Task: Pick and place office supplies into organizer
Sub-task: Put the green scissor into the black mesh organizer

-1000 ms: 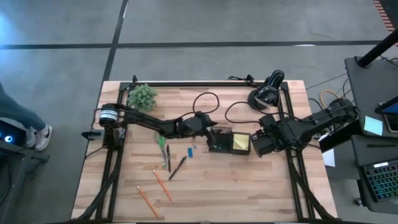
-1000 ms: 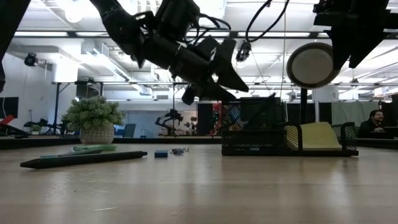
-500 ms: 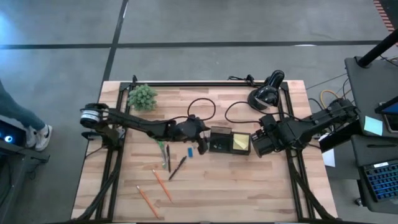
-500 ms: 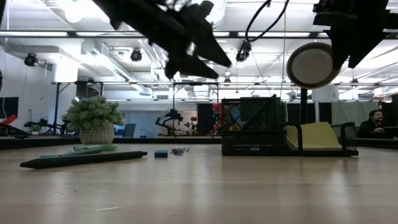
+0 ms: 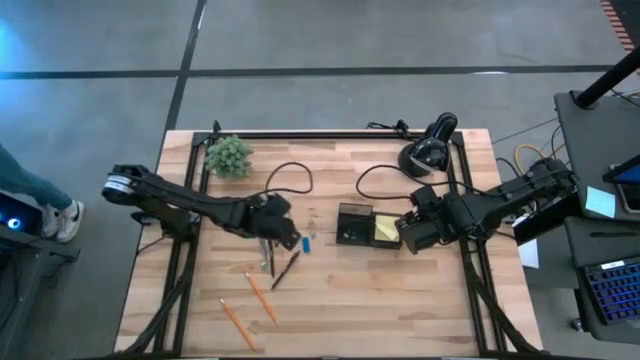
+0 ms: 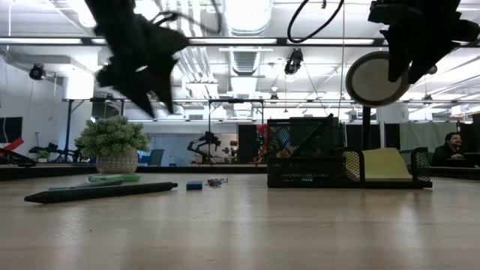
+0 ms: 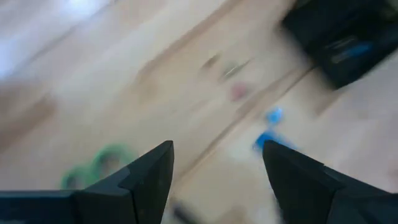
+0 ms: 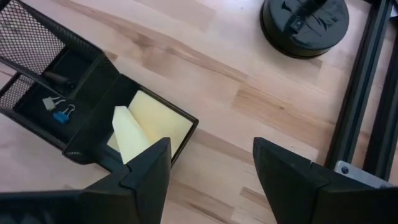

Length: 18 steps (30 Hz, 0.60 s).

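The organizer (image 5: 367, 228), a black mesh box with compartments, is located near the middle of the tabletop (image 5: 400, 300). Near to far, as seen from above, the items are laid out as follows.

Nearest the front edge, two orange pencils (image 5: 238, 324) are laid at an angle, well apart from the organizer. Beyond them, a dark pen (image 5: 285, 269) is laid diagonally, and the green-handled scissors (image 5: 263, 240) are found just beside it. A small blue piece (image 5: 306, 243) rests between the pen and the organizer.

The left gripper (image 5: 283, 228) is held above the tabletop over the scissors area, its jaws spread apart and nothing between them, as is confirmed in the left wrist view. The picture from that wrist is blurred, but green and blue patches can be made out.

A yellow sticky-note pad (image 8: 146, 127) is seated in the organizer's end compartment, the one nearest the right gripper (image 5: 408, 232). Small binder clips (image 8: 57, 109) are seen in the adjoining compartment. The right gripper is held just beside that end of the organizer, jaws apart and empty.

Farther back, a black desk lamp (image 5: 428, 148) is placed on the right, and a green plant (image 5: 229, 156) is placed at the far left corner.
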Each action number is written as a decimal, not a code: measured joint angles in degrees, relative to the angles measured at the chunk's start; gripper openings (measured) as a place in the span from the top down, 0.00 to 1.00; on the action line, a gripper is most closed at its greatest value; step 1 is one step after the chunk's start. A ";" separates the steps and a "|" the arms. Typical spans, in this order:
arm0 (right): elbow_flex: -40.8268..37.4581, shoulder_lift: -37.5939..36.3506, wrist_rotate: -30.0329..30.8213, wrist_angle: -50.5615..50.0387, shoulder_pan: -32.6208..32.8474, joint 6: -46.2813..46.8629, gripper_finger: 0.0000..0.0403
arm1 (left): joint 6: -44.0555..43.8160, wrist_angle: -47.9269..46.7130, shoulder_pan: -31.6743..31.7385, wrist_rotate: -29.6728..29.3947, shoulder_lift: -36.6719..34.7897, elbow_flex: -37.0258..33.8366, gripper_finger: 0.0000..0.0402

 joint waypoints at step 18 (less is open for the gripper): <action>-0.76 0.00 1.52 0.21 -1.30 -0.06 0.46 | -22.78 -15.43 5.20 7.34 5.57 -1.59 0.42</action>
